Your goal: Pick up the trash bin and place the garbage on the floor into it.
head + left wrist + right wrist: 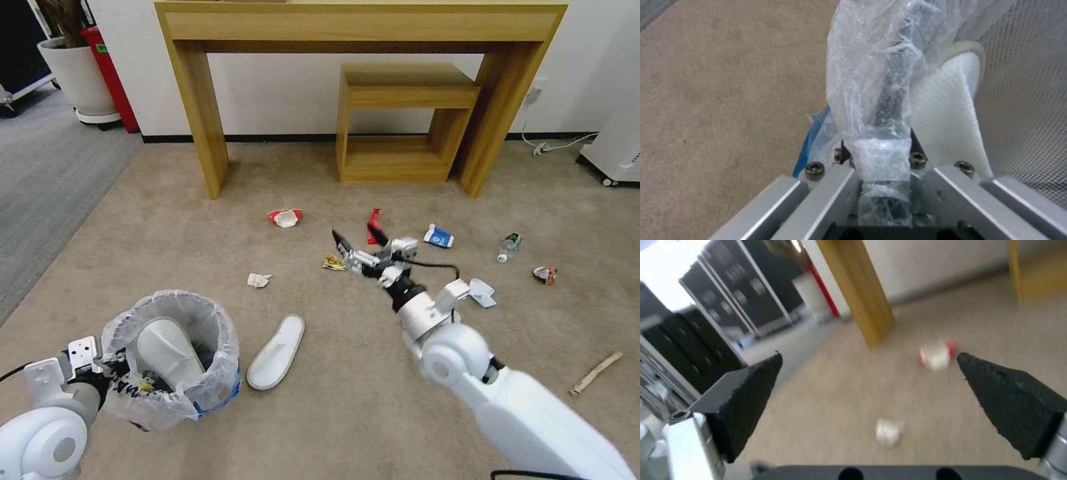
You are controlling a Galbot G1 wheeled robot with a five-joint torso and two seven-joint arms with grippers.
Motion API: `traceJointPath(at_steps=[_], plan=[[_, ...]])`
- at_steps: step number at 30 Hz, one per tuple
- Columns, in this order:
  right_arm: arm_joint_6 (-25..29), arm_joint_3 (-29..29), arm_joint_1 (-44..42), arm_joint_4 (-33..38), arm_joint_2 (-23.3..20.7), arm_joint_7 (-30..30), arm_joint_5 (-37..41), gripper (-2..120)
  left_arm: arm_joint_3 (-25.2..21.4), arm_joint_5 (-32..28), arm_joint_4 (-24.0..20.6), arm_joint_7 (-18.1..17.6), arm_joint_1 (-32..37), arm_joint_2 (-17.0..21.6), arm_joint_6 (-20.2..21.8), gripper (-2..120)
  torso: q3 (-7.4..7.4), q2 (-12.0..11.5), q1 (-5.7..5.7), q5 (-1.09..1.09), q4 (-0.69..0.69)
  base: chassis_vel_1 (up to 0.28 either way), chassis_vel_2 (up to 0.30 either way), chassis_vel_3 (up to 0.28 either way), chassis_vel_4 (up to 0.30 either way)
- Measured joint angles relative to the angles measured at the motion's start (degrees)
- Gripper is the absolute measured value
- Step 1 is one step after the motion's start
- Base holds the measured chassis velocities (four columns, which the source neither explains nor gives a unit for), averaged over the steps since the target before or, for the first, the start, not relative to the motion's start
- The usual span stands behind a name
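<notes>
The trash bin [200,390], lined with a crinkly white bag, hangs at the lower left with one white slipper [167,347] inside. My left gripper [123,375] is shut on its rim; the left wrist view shows the gripper [882,150] clamped over bag-wrapped rim, beside the slipper [947,126]. My right gripper [357,241] is open above the floor, over the yellow wrapper [333,263] and near the red wrapper [374,225]. Between its fingers [749,400] I see the crushed cup [936,356] and crumpled paper [888,431]. A second slipper [277,352] lies beside the bin.
Around the floor lie the cup [285,217], crumpled paper [259,280], carton [439,237], bottle [509,246], a small wrapper [545,274], white scrap [481,292] and stick [597,372]. A wooden table [200,120] and low stool [400,120] stand behind.
</notes>
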Motion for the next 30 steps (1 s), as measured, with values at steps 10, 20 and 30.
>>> traceJointPath(at_steps=[10,20,30], plan=[[-9.2,-10.9,3.3,-8.5,7.9,15.2,4.4,100,-1.0,-0.1,-1.2,0.0,0.8,-0.6,0.0,1,0.0,0.0,0.0,-0.01,0.0,0.0,0.0,0.0,0.0],[-12.2,-16.2,4.7,-19.9,18.6,20.8,3.3,100,-1.2,-0.1,-1.2,0.1,1.2,-0.8,-0.1,1,0.01,0.0,0.0,-0.01,0.0,0.0,0.0,0.0,0.0],[-13.1,-18.8,9.0,-28.9,22.9,24.6,3.6,100,0.0,0.4,0.1,0.2,0.3,-0.7,-0.6,1,0.01,0.0,0.0,-0.01,-0.01,0.0,0.0,0.0,0.0]])
